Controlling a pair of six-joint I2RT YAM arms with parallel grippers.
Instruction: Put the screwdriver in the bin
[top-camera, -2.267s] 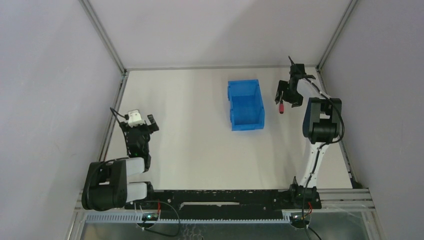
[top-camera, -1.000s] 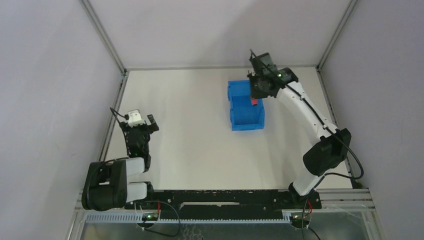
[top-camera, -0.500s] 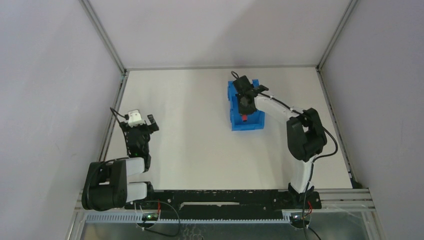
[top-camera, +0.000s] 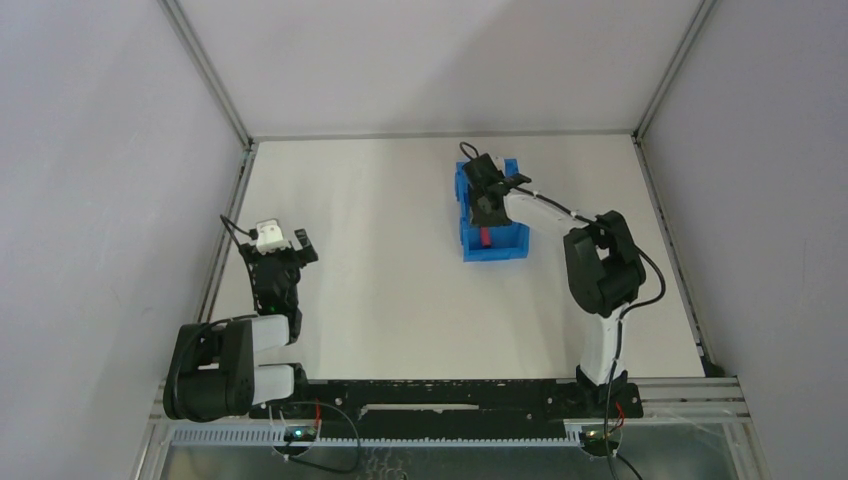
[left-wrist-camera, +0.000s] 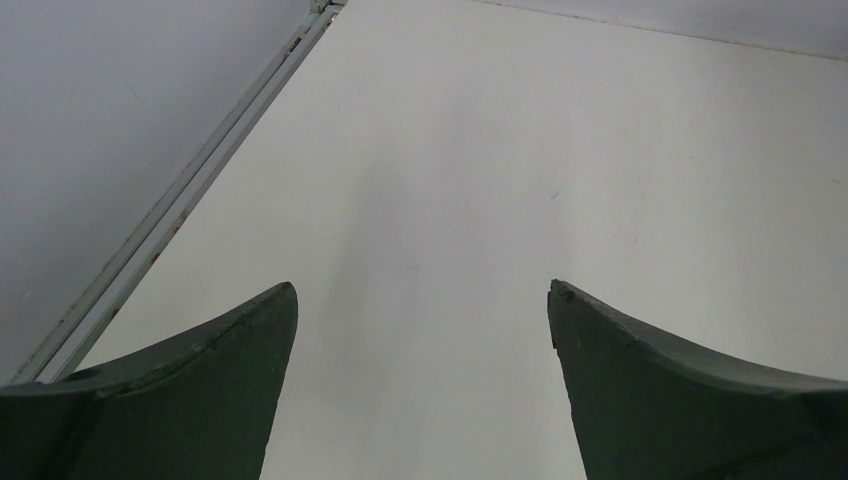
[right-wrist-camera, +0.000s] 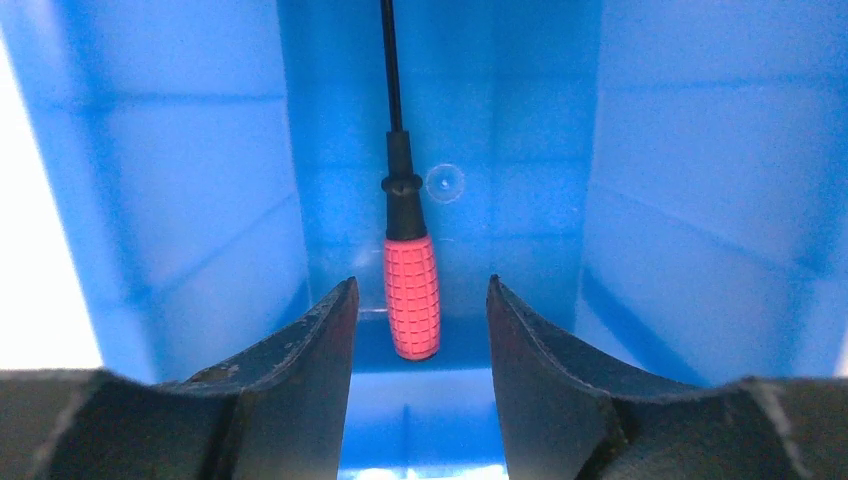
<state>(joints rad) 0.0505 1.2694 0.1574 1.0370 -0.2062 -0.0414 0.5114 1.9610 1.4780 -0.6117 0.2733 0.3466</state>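
Observation:
The blue bin (top-camera: 466, 216) stands at the back middle of the table. The screwdriver (top-camera: 487, 238), with its red handle, lies inside on the bin floor. In the right wrist view the red handle (right-wrist-camera: 411, 297) lies just beyond my fingertips and the dark shaft points away, with blue walls (right-wrist-camera: 690, 150) on both sides. My right gripper (top-camera: 487, 203) is inside the bin above the screwdriver; it is open (right-wrist-camera: 421, 282), with a gap on each side of the handle. My left gripper (top-camera: 283, 240) is open and empty (left-wrist-camera: 422, 288) over the bare table at the left.
The white table (top-camera: 380, 260) is fenced by a metal frame (top-camera: 232, 200) and grey walls on three sides. The frame rail (left-wrist-camera: 180, 200) runs close to the left of my left gripper.
My right arm carried the screwdriver from right of the bin to over it, lowered it inside and opened. The screwdriver now lies free in the bin. The left arm has not moved.

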